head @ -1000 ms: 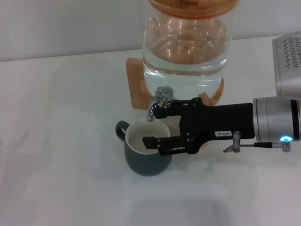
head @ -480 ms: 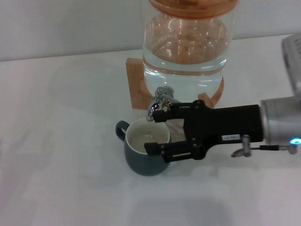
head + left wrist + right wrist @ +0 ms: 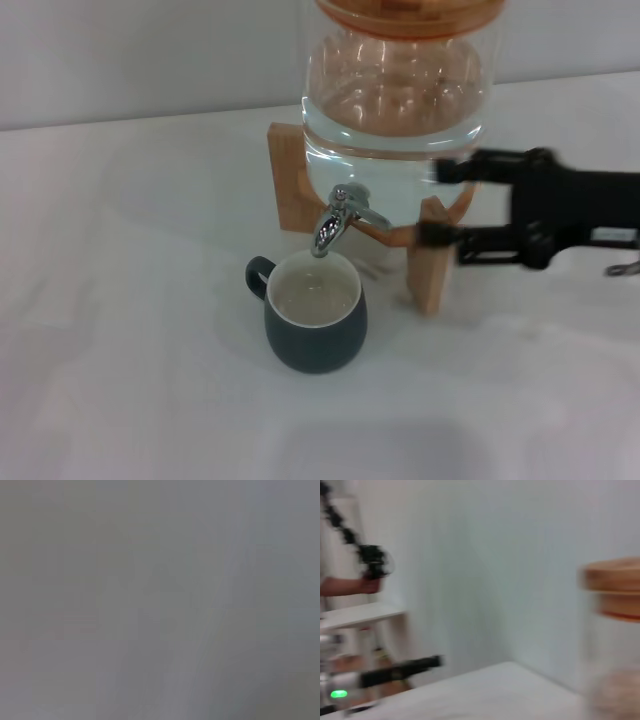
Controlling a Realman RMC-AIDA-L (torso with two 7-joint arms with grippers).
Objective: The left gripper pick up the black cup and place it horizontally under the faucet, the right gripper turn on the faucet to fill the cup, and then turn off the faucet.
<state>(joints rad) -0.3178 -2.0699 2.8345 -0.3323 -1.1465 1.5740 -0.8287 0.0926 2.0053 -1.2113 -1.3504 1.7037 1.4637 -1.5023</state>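
Counting from the near edge of the white bench (image 3: 120, 380): one black cup (image 3: 314, 325), one faucet (image 3: 338, 218), one glass jar (image 3: 395, 100) and one claw in the head view. The cup stands upright and alone directly beneath the faucet's downturned spout, its loop handle pointing to the robot's left, its dark slate outside rounded and its cream inside showing liquid near the rim. Nothing touches it. Just behind, the chrome faucet juts from the water-filled jar, which sits on a wooden stand (image 3: 425, 265). To the right of the stand, the right claw (image 3: 430, 205) hangs well apart from cup and faucet, fingers spread and empty. The left claw (image 3: 427, 662) shows only far off in the right wrist view, its fingers unreadable.
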